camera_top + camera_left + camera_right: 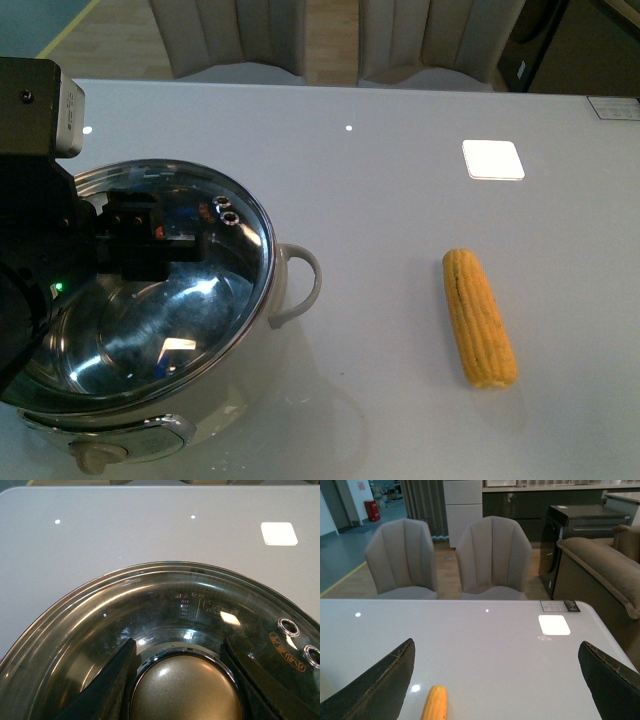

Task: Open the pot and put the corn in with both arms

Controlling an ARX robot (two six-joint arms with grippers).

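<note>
The cream-white pot (285, 300) stands at the front left of the table, its loop handle toward the middle. Its glass lid (190, 300) with a steel rim sits flat on it. My left gripper (150, 240) is shut on the pot lid's knob (186, 690), one black finger on each side. The yellow-orange corn (479, 317) lies on the table to the right of the pot. In the right wrist view its tip (435, 703) shows near one finger of my open, empty right gripper (500, 680), which is out of the front view.
The white table (400, 200) reflects a bright ceiling light (492, 159). Two beige chairs (445, 555) stand behind its far edge, and a sofa (605, 570) and a dark cabinet (580, 522) lie beyond the right side.
</note>
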